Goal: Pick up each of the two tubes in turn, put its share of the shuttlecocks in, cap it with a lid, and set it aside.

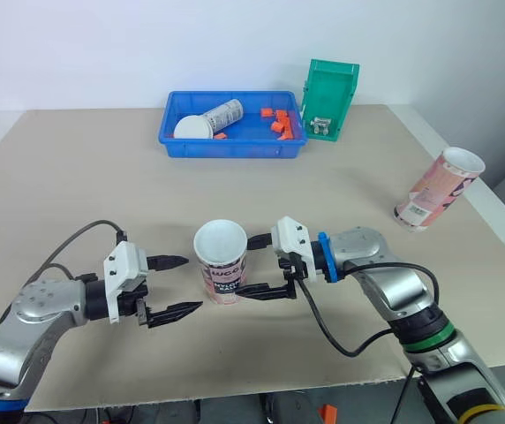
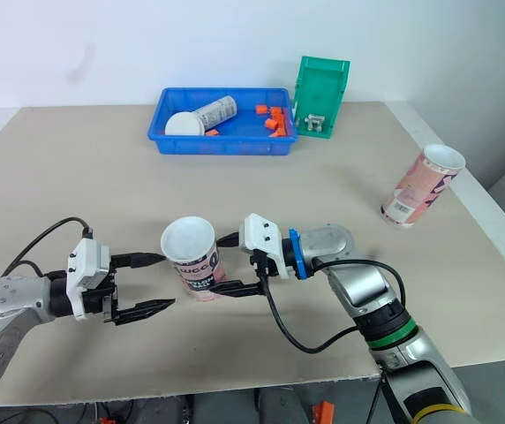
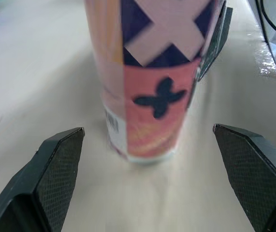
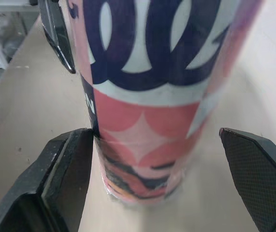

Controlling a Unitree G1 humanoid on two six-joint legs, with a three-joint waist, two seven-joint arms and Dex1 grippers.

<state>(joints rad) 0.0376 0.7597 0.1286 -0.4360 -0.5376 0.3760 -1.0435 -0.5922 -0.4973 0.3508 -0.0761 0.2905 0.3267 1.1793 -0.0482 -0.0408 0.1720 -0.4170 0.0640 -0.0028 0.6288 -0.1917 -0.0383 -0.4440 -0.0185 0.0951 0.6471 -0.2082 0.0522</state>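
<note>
On the beige table (image 1: 76,177), the left gripper (image 1: 191,283) hovers low over the near part, its two black fingers (image 3: 61,164) spread wide with nothing between them; their tips point at the pink patterned tube (image 1: 222,265) and stop just short of it. That tube stands upright near the middle of the table's near half, its white mouth facing up, a barcode label low on its side, and nothing visible inside from these angles. Behind it, at the far side of the table, sits a blue tray (image 1: 230,152) holding a pale cylinder (image 1: 213,119) lying on its side and a few small orange pieces (image 1: 279,122); what those pieces are cannot be told. The right gripper (image 1: 244,265) reaches in from the tube's other side with its fingers parted around the tube's lower body: in the right wrist view one finger (image 4: 73,169) sits against the tube's wall while the other stands clearly apart from it, so the tube is straddled rather than clamped. Just right of the tray, a green bin (image 1: 327,99) stands with its mouth turned toward the near side and some small grey items low in it. Farther right, near the table's right edge and well apart from both grippers, the second tube (image 1: 433,190) rests with its white mouth facing up and outward; whether it is upright or leaning cannot be told
</note>
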